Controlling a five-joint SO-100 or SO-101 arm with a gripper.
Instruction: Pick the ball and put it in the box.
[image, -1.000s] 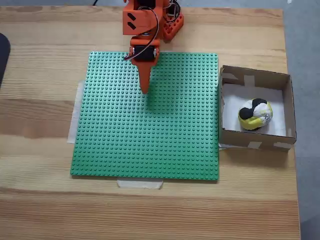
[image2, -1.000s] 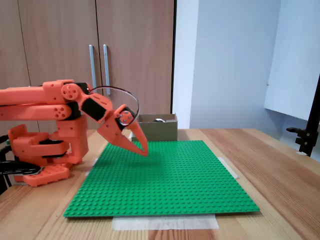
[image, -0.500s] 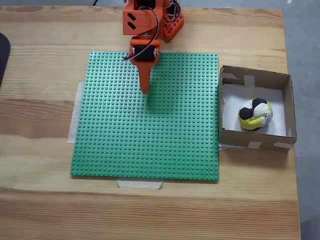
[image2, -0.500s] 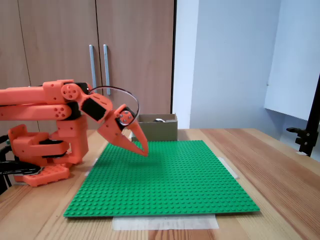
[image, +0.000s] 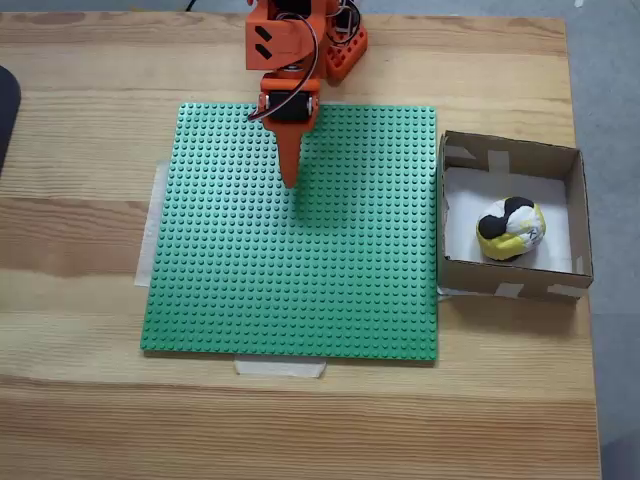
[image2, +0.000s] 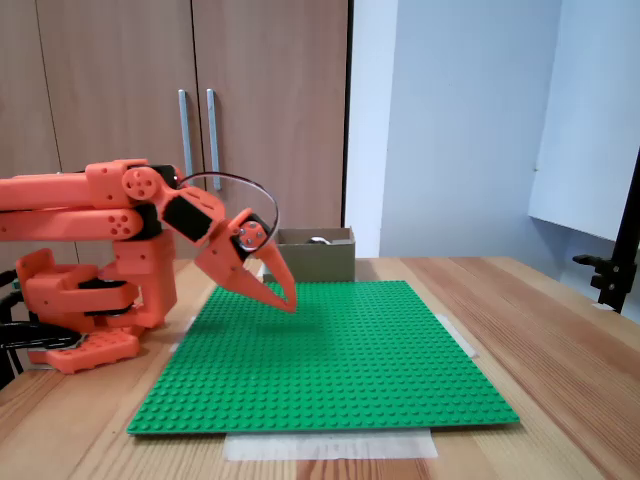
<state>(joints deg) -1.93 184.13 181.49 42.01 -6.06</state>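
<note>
The yellow, black and white ball (image: 511, 228) lies inside the brown cardboard box (image: 574, 208) at the right of the top-down fixed view. From the side fixed view the box (image2: 322, 257) stands at the far end of the green plate, and only a sliver of the ball (image2: 318, 240) peeks over its rim. My orange gripper (image: 290, 180) hangs over the upper left part of the green baseplate (image: 300, 290), far from the box. Its fingers are shut and hold nothing, and the tip (image2: 290, 304) hovers just above the studs.
The green studded baseplate (image2: 340, 360) is taped to a wooden table (image: 80, 230). My arm's base (image2: 80, 300) sits at the plate's far edge in the top-down view. Wooden cabinet doors (image2: 200, 120) stand behind the table, and a dark stand (image2: 625, 250) rises at the right.
</note>
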